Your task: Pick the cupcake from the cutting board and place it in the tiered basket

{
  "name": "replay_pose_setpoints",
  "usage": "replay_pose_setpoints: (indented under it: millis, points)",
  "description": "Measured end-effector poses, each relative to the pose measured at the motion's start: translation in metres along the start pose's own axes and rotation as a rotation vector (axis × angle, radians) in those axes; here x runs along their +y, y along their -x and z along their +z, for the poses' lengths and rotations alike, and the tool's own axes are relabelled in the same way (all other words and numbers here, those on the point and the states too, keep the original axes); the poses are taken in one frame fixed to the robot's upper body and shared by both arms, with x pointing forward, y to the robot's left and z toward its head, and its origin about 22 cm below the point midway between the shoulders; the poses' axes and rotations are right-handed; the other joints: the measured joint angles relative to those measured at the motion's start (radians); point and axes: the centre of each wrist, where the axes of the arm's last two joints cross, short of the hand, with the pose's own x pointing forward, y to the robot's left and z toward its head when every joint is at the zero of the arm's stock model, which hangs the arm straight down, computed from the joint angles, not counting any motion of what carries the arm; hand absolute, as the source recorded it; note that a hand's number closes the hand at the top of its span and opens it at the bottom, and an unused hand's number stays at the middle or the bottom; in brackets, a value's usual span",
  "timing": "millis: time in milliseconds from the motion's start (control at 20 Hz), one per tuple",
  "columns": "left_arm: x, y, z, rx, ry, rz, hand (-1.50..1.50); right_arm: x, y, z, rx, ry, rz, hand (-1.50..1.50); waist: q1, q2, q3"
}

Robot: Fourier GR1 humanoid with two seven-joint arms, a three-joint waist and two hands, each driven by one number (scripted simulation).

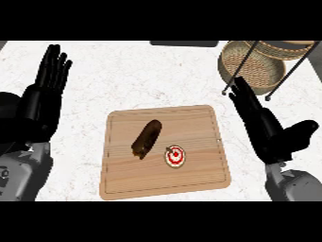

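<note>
Grey forearms are coming in at the lower edge, one at each corner, and each is carrying a black hand that is holding nothing. On the left, the left hand (41, 97) is resting open with its fingers (54, 66) pointing straight up, well off to the left of the cutting board (125, 182). On the right, the right hand (271, 130) is standing edge-on, fingers (245, 100) straight and together, thumb spread out to the side.

Below and to the left of those right fingertips, the cupcake (176, 157) is sitting on the cutting board, close to its middle, apart from the hand and untouched. Just to its left a dark brown, elongated food item (147, 138) is lying, near the cupcake but seemingly not touching it.

Judging by its look, the cupcake is going to handle as a light, soft thing: white frosting with a red mark on top would smear or crush under pressure. Taking it low around the sides, thumb against fingers, seems the safer hold.

Up beyond the right fingertips, slightly to their right, the tiered basket (261, 71) is waiting on the bench (156, 75), its woven trays carried by dark rods.
</note>
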Motion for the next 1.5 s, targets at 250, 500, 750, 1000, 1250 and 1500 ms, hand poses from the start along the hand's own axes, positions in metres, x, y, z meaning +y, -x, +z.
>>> replay_pose_setpoints:
  millis: [250,500,750,1000,1250,1500]
  points:
    - [0.038,0.04,0.031,0.242,-0.063,-0.077,0.0,0.018,0.028,0.018,-0.062,0.181,-0.256,1.5,-0.011,0.02,0.028]
    - [0.069,0.078,0.071,0.509,-0.11,-0.141,0.0,0.02,0.033,0.035,-0.252,0.457,-0.411,-1.5,-0.045,0.018,0.042]
    - [0.089,0.091,0.094,0.624,-0.102,-0.168,0.0,0.038,0.091,0.073,-0.084,0.733,-0.164,-1.5,-0.022,0.025,0.03]
    - [0.096,0.093,0.097,0.657,-0.072,-0.174,0.0,0.06,0.128,0.108,0.101,0.761,0.128,-1.5,0.006,0.021,0.015]
    - [0.103,0.093,0.099,0.664,-0.049,-0.177,0.0,0.075,0.127,0.116,0.173,0.629,0.229,-1.5,0.025,0.013,0.004]
    - [0.108,0.093,0.097,0.663,-0.051,-0.18,0.0,0.077,0.112,0.106,0.286,0.53,0.249,-1.5,0.022,0.018,0.01]
